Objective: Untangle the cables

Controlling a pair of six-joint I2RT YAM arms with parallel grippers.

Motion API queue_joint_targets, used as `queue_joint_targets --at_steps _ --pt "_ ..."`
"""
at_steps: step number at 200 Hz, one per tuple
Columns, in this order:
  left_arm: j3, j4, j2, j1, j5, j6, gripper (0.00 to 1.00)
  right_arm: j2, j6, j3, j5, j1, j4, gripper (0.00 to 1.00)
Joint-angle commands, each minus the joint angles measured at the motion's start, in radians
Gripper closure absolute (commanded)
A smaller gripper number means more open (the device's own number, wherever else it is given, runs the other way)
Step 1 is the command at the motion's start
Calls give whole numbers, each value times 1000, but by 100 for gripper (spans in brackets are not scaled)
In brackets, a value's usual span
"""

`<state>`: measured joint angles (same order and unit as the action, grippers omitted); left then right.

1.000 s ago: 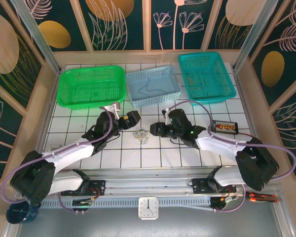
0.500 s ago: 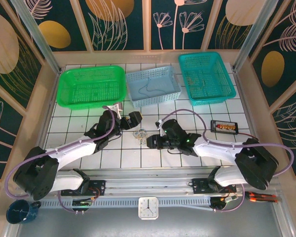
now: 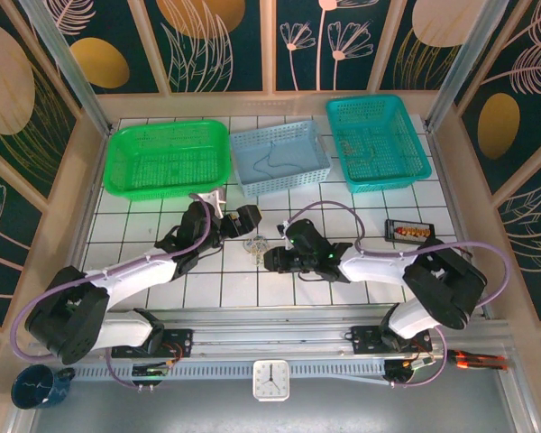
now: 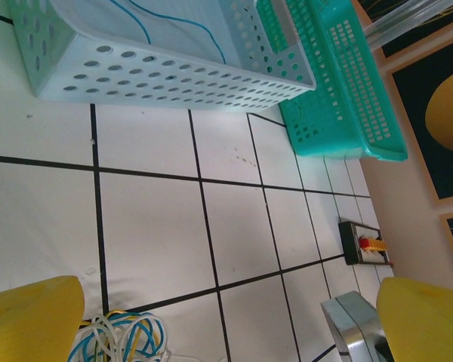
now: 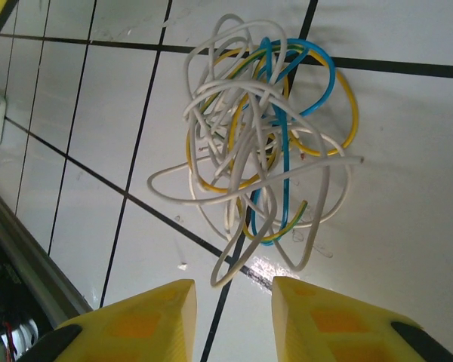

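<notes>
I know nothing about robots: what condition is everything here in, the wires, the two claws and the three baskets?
cables, knotted in one heap on a white tile, held by nothing.
left gripper, open wide, empty, beside the heap.
right gripper, open, nothing between its fingers, right by the heap.
green basket, looks empty.
light blue basket, holds a loose blue wire.
teal basket, contents too small to tell.

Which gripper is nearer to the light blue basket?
Left. The left gripper sits close before the light blue basket; the right gripper is farther back, on the near side of the cables.
</notes>
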<state>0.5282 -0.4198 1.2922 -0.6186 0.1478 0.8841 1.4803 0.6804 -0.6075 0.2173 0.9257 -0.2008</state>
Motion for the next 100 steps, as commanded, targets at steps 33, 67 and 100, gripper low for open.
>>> queue_joint_targets --at_steps 33,67,100 --pt "-27 -66 40 6 53 1 1 29 13 -66 -73 9 -8 70" --pt "-22 -76 53 6 61 -2 1 52 -4 -95 -71 -7 10 83" --pt "-12 -75 58 5 69 -7 1 34 -26 -112 -60 -32 40 100"
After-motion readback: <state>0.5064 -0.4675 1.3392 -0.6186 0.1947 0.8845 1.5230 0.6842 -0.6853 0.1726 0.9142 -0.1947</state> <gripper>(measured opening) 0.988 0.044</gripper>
